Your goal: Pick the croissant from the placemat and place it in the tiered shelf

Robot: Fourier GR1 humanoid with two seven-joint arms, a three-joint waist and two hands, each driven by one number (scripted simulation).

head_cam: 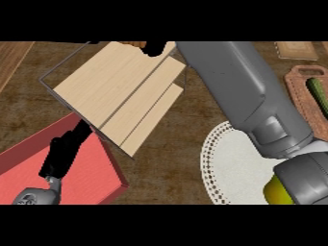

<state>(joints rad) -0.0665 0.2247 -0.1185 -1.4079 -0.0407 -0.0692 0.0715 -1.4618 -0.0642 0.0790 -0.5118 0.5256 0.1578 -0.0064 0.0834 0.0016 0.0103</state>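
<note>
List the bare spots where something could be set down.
Free: the brown counter between the tiered shelf and the white placemat; the shelf's boards look bare too. The red tray is partly taken by the left robot hand resting over it. Crowded at right: the right forearm crosses beside the cutting board holding a cucumber.

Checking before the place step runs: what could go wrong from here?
1. The right hand sits at the tiered shelf's far edge, mostly cut off at the view's top; its hold on the croissant cannot be seen, so a release might miss the tiers.
2. The right forearm lies close along the shelf's right side; pulling back could nudge it.
3. A yellow-green item at the white placemat's edge lies beside the arm and might get bumped.
</note>
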